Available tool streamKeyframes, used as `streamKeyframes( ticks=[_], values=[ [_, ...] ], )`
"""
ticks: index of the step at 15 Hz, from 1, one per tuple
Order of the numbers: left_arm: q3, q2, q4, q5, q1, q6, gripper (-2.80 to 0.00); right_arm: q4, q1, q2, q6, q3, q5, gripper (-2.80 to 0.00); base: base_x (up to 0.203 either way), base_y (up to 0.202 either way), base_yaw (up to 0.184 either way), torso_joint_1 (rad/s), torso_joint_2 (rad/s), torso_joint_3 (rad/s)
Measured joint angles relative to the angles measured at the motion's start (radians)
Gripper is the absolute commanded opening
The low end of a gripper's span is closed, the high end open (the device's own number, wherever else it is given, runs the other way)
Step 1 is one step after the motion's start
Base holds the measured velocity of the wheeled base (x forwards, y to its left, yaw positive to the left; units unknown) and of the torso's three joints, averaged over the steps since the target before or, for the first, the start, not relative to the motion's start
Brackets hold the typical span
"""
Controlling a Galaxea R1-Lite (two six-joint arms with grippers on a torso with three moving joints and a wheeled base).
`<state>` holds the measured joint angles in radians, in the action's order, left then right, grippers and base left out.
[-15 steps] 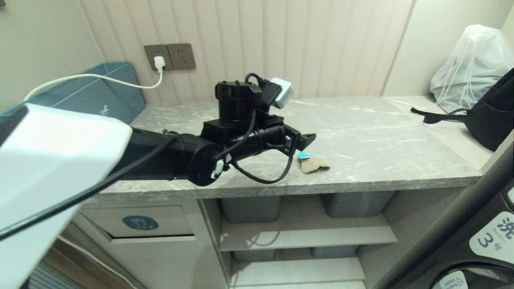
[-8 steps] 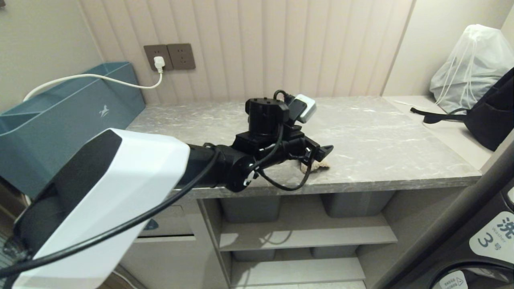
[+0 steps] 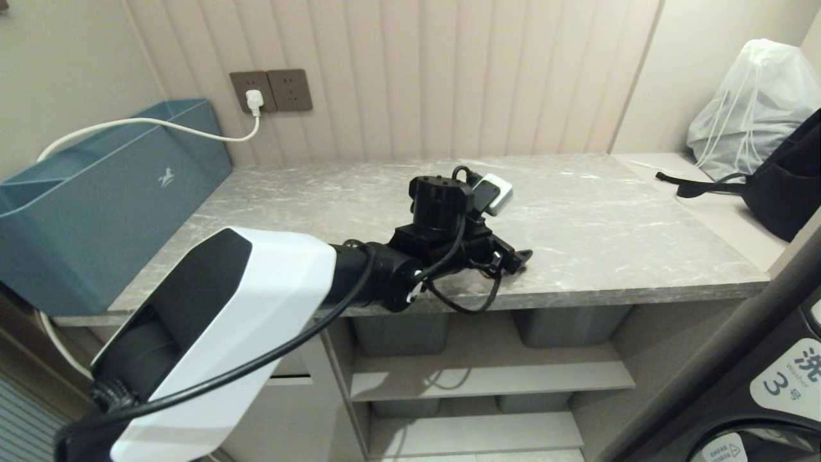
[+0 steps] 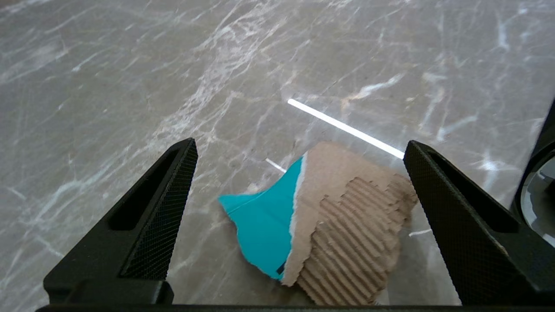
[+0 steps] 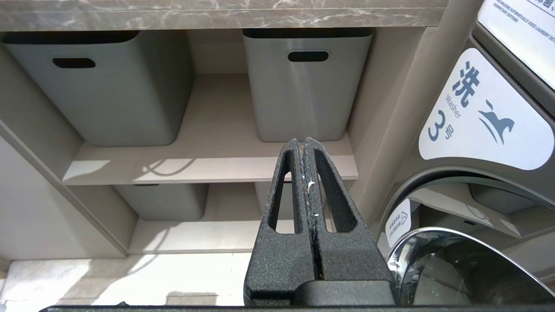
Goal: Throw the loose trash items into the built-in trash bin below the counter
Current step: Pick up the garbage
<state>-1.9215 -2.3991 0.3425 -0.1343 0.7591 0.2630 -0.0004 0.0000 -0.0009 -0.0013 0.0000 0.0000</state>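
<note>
Left wrist view: my left gripper (image 4: 299, 195) stands spread wide, holding nothing, with the cardboard scrap (image 4: 329, 225) lying flat on the counter (image 4: 130, 65) between its two fingers (image 4: 160, 216).

Risk 1: the scrap sits off-centre, nearer one finger than the other. On closing, the near finger would likely reach it first and push it sideways rather than pinch it.

Risk 2: the scrap lies thin and flat against the slab. If my fingertips close above it, I judge they will meet on air; if they press too low, they will scrape the marble.

Risk 3: the scrap lies near the counter's front edge. A sideways push could send it over the edge.

In the head view, my left gripper (image 3: 516, 260) hangs low over that front strip and hides the scrap.

My right gripper (image 5: 305, 182) is clenched empty, parked low before the grey tubs (image 5: 299, 82).
</note>
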Motion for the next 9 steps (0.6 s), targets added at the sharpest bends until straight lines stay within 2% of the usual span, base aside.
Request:
streamKeyframes(
  ticks=[9],
  values=[
    [0.093,0.018,0.029,0.032,-0.017,0.032,0.0,0.0,0.0,0.0,0.0,0.0,0.0,-2.8,0.0,0.0,0.0,0.0,0.0,0.0]
  ],
)
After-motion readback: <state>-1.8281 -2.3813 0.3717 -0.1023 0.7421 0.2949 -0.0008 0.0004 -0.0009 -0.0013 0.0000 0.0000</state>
